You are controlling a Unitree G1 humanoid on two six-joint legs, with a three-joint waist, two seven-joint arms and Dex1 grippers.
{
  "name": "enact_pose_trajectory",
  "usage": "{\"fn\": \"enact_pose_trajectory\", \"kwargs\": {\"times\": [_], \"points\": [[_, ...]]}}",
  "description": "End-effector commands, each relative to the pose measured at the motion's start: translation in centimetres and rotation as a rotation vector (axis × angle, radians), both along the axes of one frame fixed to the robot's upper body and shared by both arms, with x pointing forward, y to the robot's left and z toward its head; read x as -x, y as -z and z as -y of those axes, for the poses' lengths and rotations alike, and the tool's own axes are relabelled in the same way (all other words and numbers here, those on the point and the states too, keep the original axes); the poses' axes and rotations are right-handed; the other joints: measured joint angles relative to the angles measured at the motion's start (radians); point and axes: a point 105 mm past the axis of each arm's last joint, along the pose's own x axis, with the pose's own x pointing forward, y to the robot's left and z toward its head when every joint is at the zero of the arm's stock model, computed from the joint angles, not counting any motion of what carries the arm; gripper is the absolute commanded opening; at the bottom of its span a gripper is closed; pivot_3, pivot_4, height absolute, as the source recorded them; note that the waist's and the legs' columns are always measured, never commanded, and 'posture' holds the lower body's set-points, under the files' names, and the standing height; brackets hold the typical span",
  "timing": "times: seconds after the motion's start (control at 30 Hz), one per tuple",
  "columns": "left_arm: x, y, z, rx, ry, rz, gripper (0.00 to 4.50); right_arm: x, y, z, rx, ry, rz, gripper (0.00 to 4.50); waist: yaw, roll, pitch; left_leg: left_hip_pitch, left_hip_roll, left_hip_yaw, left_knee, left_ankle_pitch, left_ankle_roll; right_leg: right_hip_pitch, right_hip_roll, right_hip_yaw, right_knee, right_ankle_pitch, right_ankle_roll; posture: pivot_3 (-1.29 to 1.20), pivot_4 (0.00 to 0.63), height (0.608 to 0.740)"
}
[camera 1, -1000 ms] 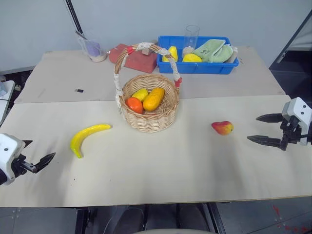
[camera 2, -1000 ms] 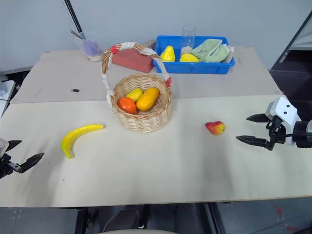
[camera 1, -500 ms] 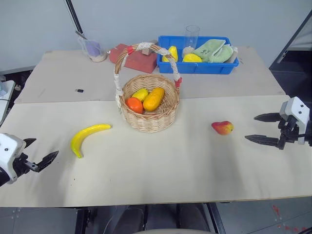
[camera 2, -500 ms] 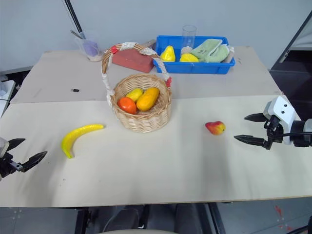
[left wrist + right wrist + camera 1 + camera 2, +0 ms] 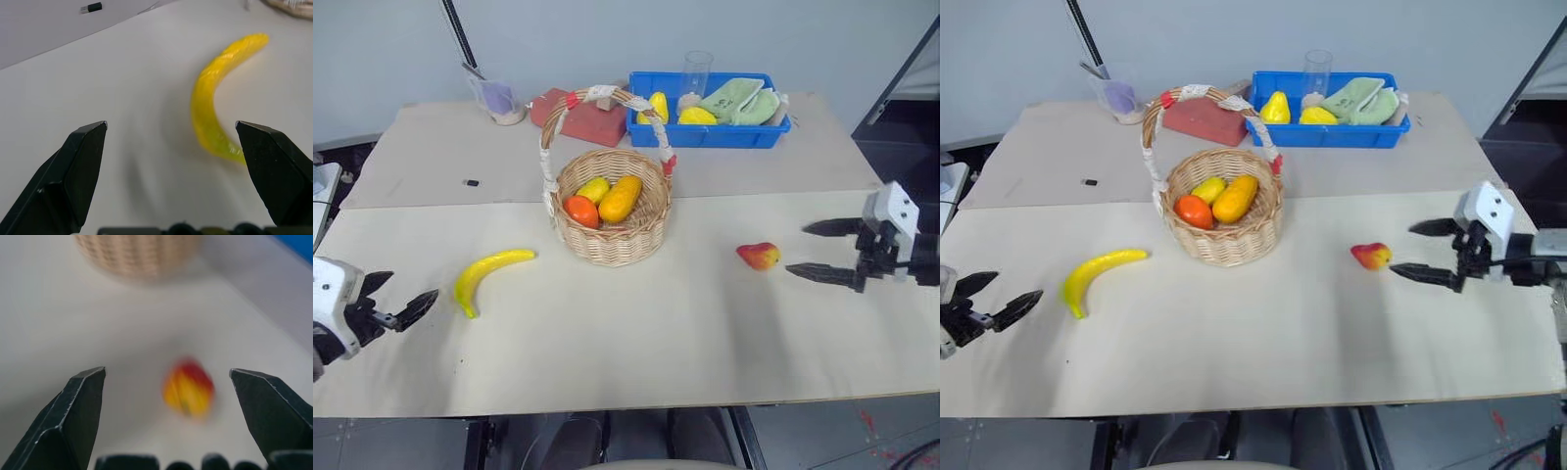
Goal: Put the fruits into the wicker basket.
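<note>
Fingers of both our grippers, left (image 5: 399,302) and right (image 5: 815,250), spread empty over bare tabletop (image 5: 636,343); banana (image 5: 487,275) and pear (image 5: 759,256) lie just ahead.

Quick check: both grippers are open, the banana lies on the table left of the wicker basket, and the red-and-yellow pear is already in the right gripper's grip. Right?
Not quite. The red-and-yellow pear is not gripped: in the left eye view it lies on the table, apart from the open right gripper. The rest holds: the left gripper is open too, and the banana lies left of the wicker basket.
</note>
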Motion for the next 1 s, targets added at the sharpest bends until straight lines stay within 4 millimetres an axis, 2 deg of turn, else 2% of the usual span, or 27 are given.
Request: {"fn": "enact_pose_trajectory", "kwargs": {"times": [0.03, 0.27, 0.4, 0.53, 0.57, 0.63, 0.7, 0.73, 0.83, 0.87, 1.0], "points": [[-0.7, -0.1, 1.2, 0.028, 0.003, -0.003, 4.5, 1.2, -2.7, -3.6, -0.031, -0.142, 0.043, 4.47, 0.001, 0.0, 0.0, 0.0, 0.0, 0.0, 0.0, 0.0, 0.0, 0.0, 0.0, 0.0, 0.0, 0.0, 0.0, 0.0, 0.15, 0.74], [-2.3, 2.7, 3.1, 0.05, -0.001, -0.086, 4.5, 3.0, -4.5, -9.2, -0.039, -0.385, 0.099, 4.47, 0.003, 0.0, 0.0, -0.001, -0.001, 0.0, 0.001, -0.001, 0.0, 0.0, -0.001, 0.0, 0.0, 0.0, 0.0, 0.0, 0.15, 0.74], [-3.2, 3.7, 3.2, 0.054, -0.047, -0.111, 4.5, 3.4, -4.5, -10.9, -0.027, -0.465, 0.122, 4.47, 0.006, -0.001, 0.0, -0.001, -0.001, 0.0, 0.001, -0.001, 0.0, -0.001, -0.001, 0.0, 0.0, 0.0, 0.0, 0.0, 0.15, 0.74], [-3.5, 4.5, 2.8, 0.09, -0.11, -0.131, 4.5, 3.5, -4.6, -11.5, -0.026, -0.502, 0.137, 4.47, 0.004, -0.001, 0.0, -0.001, -0.001, 0.0, 0.001, -0.001, 0.0, -0.001, -0.001, 0.0, 0.0, 0.0, 0.0, 0.0, 0.15, 0.74], [-3.5, 4.7, 2.8, 0.098, -0.12, -0.136, 3.98, 3.5, -4.6, -11.7, -0.026, -0.51, 0.142, 4.5, 0.004, -0.001, 0.0, -0.001, -0.001, 0.0, 0.001, -0.001, 0.0, -0.001, -0.001, 0.0, 0.0, 0.0, 0.0, 0.0, 0.15, 0.74], [-3.5, 5.1, 2.8, 0.111, -0.127, -0.146, 3.35, 3.5, -4.6, -11.8, -0.028, -0.517, 0.146, 4.5, 0.004, -0.001, 0.0, -0.001, -0.001, 0.0, 0.001, -0.001, 0.0, -0.002, -0.001, 0.0, 0.0, 0.0, 0.0, 0.0, 0.15, 0.74], [-3.5, 5.4, 3.0, 0.112, -0.12, -0.154, 2.42, 3.5, -4.6, -11.9, -0.027, -0.519, 0.15, 4.5, 0.005, -0.001, 0.0, -0.001, -0.001, 0.0, 0.001, -0.001, 0.0, -0.002, -0.001, 0.0, 0.0, 0.0, 0.0, 0.0, 0.15, 0.74], [-3.5, 5.4, 3.1, 0.112, -0.116, -0.156, 2.1, 3.4, -4.6, -11.9, -0.025, -0.519, 0.155, 4.5, 0.005, -0.001, 0.0, -0.001, -0.001, 0.0, 0.001, -0.001, 0.0, -0.002, -0.001, 0.0, 0.0, 0.0, 0.0, 0.0, 0.15, 0.74], [-3.7, 5.4, 3.5, 0.109, -0.1, -0.148, 0.71, 3.3, -4.5, -11.9, -0.022, -0.519, 0.164, 4.5, 0.006, -0.001, 0.0, -0.001, -0.001, 0.0, 0.001, -0.001, 0.0, -0.001, -0.001, 0.0, 0.0, 0.0, 0.0, 0.0, 0.15, 0.74], [-3.8, 5.3, 3.7, 0.106, -0.087, -0.141, 0.48, 3.3, -4.5, -11.9, -0.022, -0.517, 0.167, 4.5, 0.006, -0.001, 0.0, -0.001, -0.001, 0.0, 0.001, -0.001, 0.0, -0.001, -0.001, 0.0, 0.0, 0.0, 0.0, 0.0, 0.15, 0.74], [-3.4, 3.7, 6.2, 0.13, 0.078, -0.08, 0.47, 3.1, -4.4, -11.7, -0.025, -0.495, 0.174, 4.5, 0.007, -0.001, 0.0, -0.001, -0.001, 0.0, 0.001, -0.001, 0.0, -0.001, -0.001, 0.0, 0.0, 0.0, 0.0, 0.0, 0.15, 0.74]]}}
